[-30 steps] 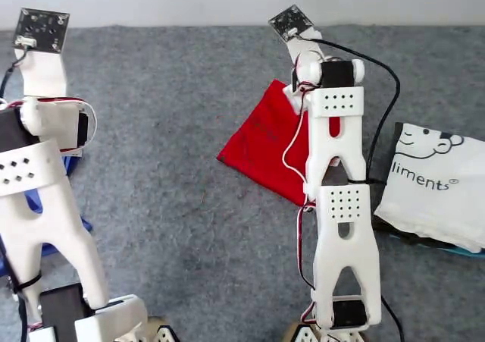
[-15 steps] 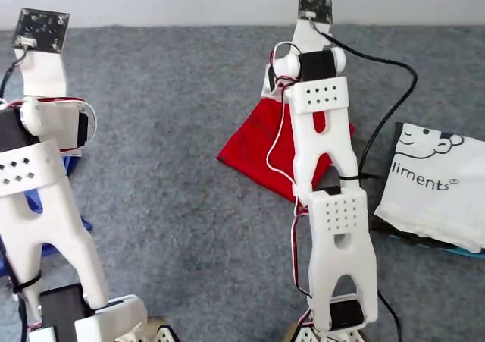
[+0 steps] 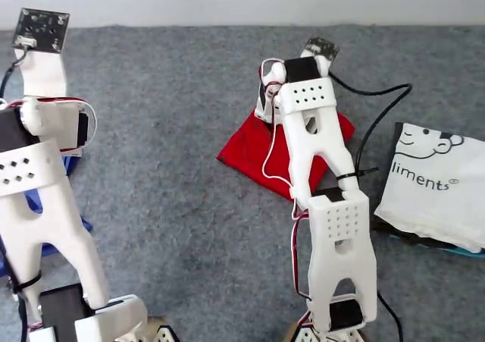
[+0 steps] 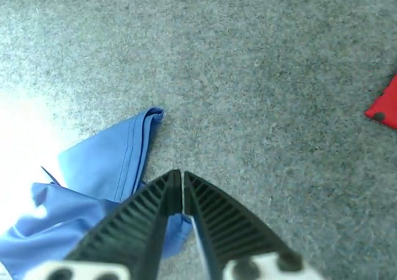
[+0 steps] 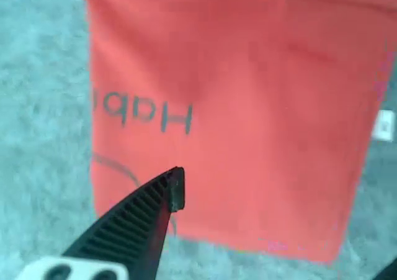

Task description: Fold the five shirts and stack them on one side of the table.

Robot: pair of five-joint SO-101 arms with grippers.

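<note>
A: Hovering over the red shirt (image 5: pixel 248 75), is the right gripper (image 5: pixel 282 227) ready?
B: Jaws released, cloth just beneath them. Pinch one edge layer, fold slowly. On the left gripper (image 4: pixel 183 187), jaws clenched, blue shirt (image 4: pixel 105 162) directly under their tips.

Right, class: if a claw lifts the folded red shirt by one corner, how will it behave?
The red shirt lies flat and thin with soft creases, so it would probably droop and unfold rather than stay stiff. It looks light for its spread. Pushed, it would likely bunch up, since the grey felt-like table cover looks rough.
</note>
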